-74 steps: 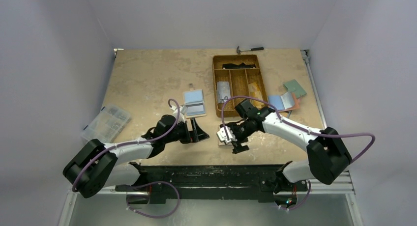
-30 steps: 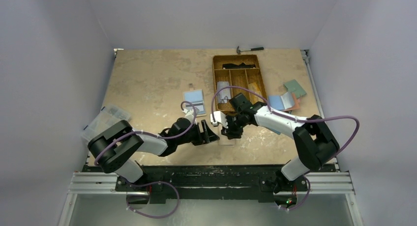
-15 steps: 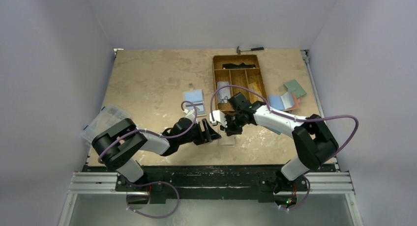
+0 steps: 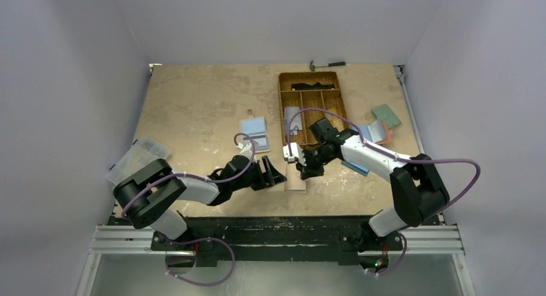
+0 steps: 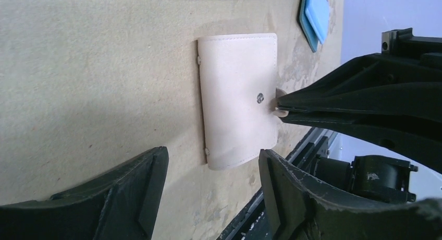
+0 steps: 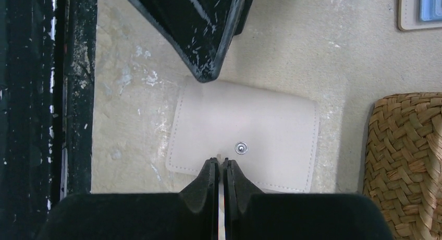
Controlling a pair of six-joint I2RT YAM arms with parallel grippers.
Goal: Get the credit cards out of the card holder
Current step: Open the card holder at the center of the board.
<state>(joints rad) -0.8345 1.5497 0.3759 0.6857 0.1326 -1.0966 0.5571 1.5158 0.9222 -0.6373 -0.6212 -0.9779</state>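
Card holder (image 5: 240, 102) is seen from the left wrist lying flat on the desk (image 5: 94, 68). It is just in front of the left tool (image 5: 211, 155), in line with the space between its two fingers. It is shut, with its little snap (image 5: 259, 97) facing up, so no credit cards can be seen. The left tool is opened wide and held low. This is likely done so the card holder can be held down while it is pulled open. The right tool (image 5: 279, 108) is seen at the side, its tips touching the edge next to the snap.

From the right wrist, the right tool is seen squeezed nearly shut, with only a thin crack left. Its tips are laid on the near edge of the card holder, just on the tool's side of the snap. A tiny pale bit is seen at the tips. It cannot be told if it is the flap or a card. Such a narrow pinch is likely picked because the flap is very thin. One left finger is pointed at the far edge, across from the right tool. A woven tray (image 6: 401, 146) is seen off to one side, well apart from the tips.

From above, both tools are seen close together, tip to tip, with the card holder right under them. The opening step is judged not yet done.
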